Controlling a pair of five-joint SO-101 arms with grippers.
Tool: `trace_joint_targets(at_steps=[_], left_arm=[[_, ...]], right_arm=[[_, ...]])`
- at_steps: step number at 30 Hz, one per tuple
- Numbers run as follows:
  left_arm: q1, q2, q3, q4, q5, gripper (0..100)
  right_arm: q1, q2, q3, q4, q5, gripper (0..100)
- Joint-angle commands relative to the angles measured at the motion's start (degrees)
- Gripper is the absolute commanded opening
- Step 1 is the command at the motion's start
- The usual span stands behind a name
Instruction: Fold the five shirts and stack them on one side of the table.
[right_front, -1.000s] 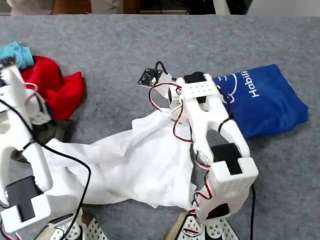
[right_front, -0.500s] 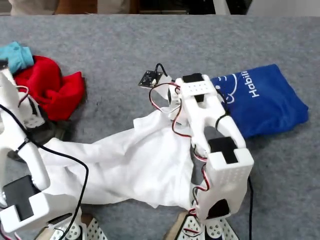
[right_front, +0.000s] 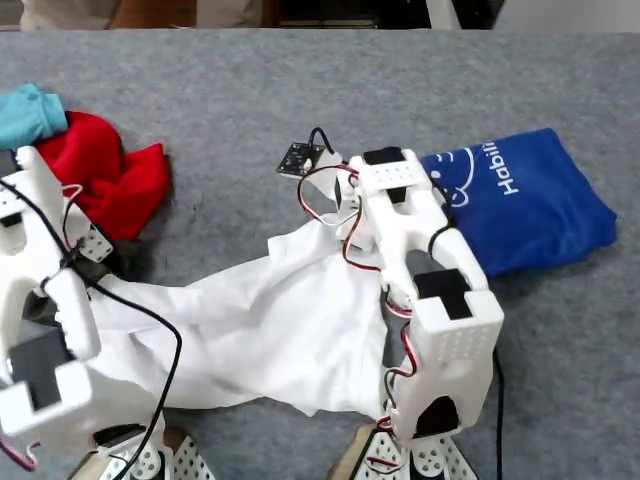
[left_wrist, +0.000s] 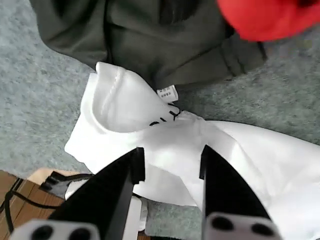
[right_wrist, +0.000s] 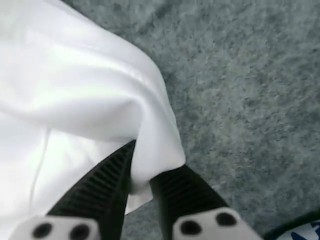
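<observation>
A crumpled white shirt (right_front: 250, 330) lies spread across the near middle of the grey table. My right gripper (right_front: 345, 222) is at its far corner, shut on a fold of the white shirt (right_wrist: 150, 125). My left gripper (left_wrist: 170, 160) hangs open just above the white shirt's collar (left_wrist: 120, 100), with nothing between its fingers. It sits at the shirt's left end (right_front: 98, 255), beside a dark shirt (left_wrist: 165, 45). A red shirt (right_front: 105, 175) and a teal shirt (right_front: 30, 110) lie bunched at the far left. A folded blue shirt (right_front: 520, 195) rests at the right.
The dark shirt (right_front: 115, 262) is mostly hidden under the left arm. The table's near edge and arm bases (right_front: 410, 455) lie close in front of the white shirt. Bare grey table (right_front: 300, 80) stretches along the far side and at the near right.
The left arm has dropped and swung nearer and rightward, bringing its gripper down over the white shirt's left end. The right arm has barely shifted, still holding the shirt's corner.
</observation>
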Motion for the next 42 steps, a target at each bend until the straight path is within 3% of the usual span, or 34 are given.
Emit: trace_joint_targets(at_steps=[1, 9, 20, 28, 42], left_arm=[[0.62, 7.08, -4.04, 0.44, 1.23, 12], [-1.67, 14.55, -12.57, 0.53, 1.41, 3], [-1.41, 9.63, -14.59, 0.62, 1.58, 4], [0.88, 9.27, -14.07, 0.62, 8.0, 11], [1.41, 20.35, -13.36, 0.62, 8.0, 11]], right_arm=[[0.92, 0.13, -2.51, -0.79, 0.09, 0.2], [0.92, 0.13, -2.51, -0.79, 0.09, 0.2], [0.92, 0.13, -2.51, -0.79, 0.09, 0.2], [0.92, 0.13, -2.51, -0.79, 0.09, 0.2], [0.92, 0.13, -2.51, -0.79, 0.09, 0.2]])
